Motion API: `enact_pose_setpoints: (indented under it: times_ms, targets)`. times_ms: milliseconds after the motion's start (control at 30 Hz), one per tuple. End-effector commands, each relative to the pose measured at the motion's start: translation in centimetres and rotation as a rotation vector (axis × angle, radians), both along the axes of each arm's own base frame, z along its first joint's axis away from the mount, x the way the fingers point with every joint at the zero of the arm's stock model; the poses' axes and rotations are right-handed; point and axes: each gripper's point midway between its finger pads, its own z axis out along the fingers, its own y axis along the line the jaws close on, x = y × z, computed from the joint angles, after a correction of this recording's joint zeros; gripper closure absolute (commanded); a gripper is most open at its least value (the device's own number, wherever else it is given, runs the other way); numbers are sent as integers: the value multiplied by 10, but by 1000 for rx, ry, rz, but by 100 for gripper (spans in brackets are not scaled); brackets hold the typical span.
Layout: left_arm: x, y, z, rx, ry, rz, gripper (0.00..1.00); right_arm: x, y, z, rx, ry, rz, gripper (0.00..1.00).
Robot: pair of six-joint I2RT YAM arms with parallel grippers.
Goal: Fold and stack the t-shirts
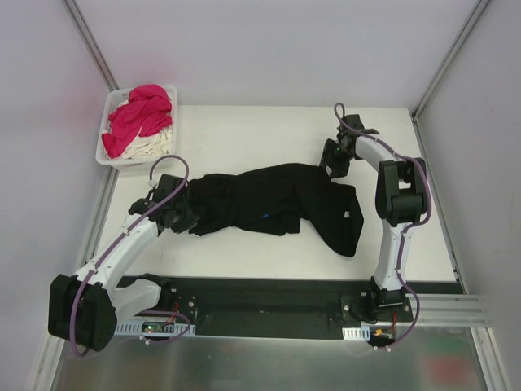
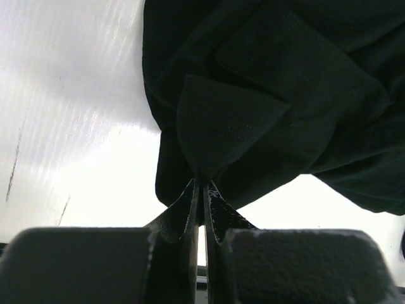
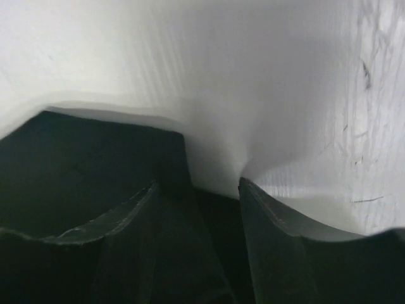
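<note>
A black t-shirt (image 1: 277, 199) lies crumpled across the middle of the white table (image 1: 244, 130). My left gripper (image 1: 181, 213) is at its left end. In the left wrist view that gripper (image 2: 204, 183) is shut on a pinched fold of the black cloth (image 2: 266, 95). My right gripper (image 1: 334, 163) is low at the shirt's far right edge. In the right wrist view its jaws (image 3: 198, 183) stand apart, astride the edge of the black cloth (image 3: 82, 164), with cloth lying between the fingers. The shirt's print is hidden.
A white plastic basket (image 1: 103, 140) stands at the table's far left corner, holding a magenta-pink t-shirt (image 1: 142, 114) on top of a cream one (image 1: 156, 145). Grey walls enclose the table on both sides and at the back.
</note>
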Motion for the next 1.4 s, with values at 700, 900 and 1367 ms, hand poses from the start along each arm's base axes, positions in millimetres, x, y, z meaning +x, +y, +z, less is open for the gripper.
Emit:
enact_pose_setpoints:
  times_ms: [700, 900, 1367]
  targets:
    - [28, 16, 42, 10, -104, -43, 100, -153, 25, 178, 229, -447, 81, 99]
    - [35, 14, 47, -3, -117, -77, 100, -272, 19, 53, 283, -153, -57, 99]
    - [32, 17, 49, 14, -137, -92, 100, -255, -24, 124, 1, -239, -78, 28]
